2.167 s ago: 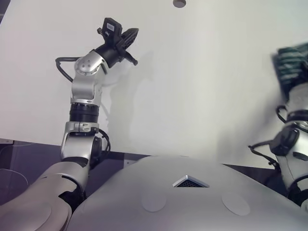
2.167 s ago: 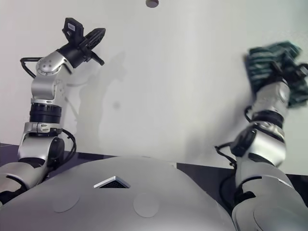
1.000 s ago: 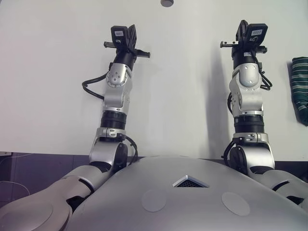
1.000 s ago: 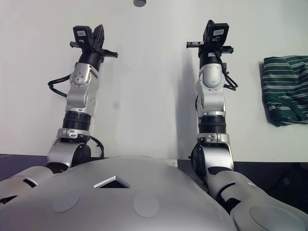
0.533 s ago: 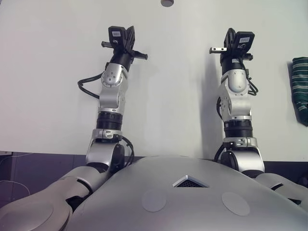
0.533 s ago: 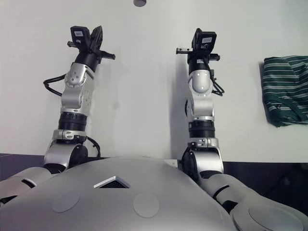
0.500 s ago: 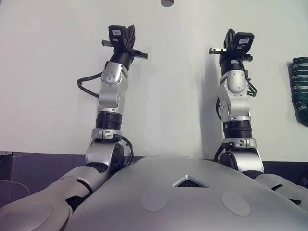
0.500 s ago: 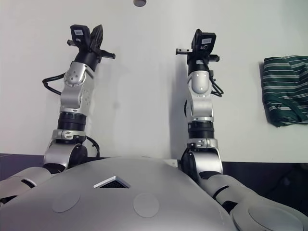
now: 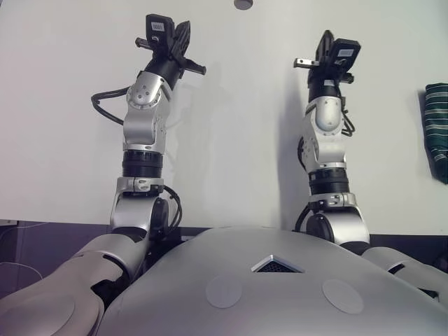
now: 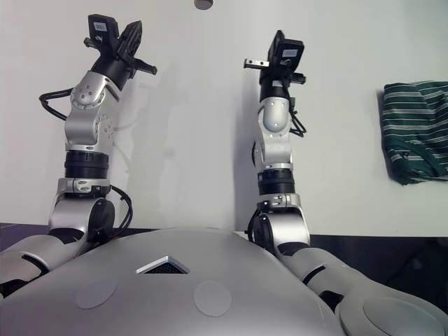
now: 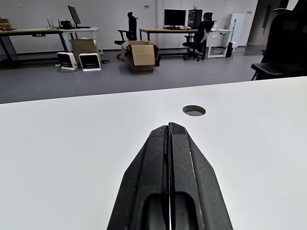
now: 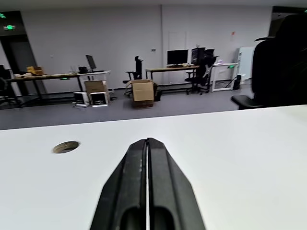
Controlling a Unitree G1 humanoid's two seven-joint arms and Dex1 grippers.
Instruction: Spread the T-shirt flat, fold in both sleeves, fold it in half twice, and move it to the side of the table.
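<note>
The green striped T-shirt (image 10: 416, 131) lies folded into a compact bundle near the right edge of the white table (image 10: 203, 126); a strip of this T-shirt (image 9: 438, 129) shows at the frame edge in the left eye view. My left gripper (image 11: 169, 129) is held above the table's left half, shut with nothing in it. My right gripper (image 12: 147, 143) is raised over the middle of the table, shut and empty, well to the left of the shirt. Both arms point away from me toward the far edge.
A round cable hole (image 11: 194, 110) sits in the table near its far edge, between the two arms. Beyond the table is an office floor with desks, chairs and a cardboard box (image 11: 142, 56). A dark chair (image 12: 280, 67) stands close to the table's far right.
The right arm let go of the shirt at the right side and swung to the middle. In the last half second both arms have drifted a little to the left.
</note>
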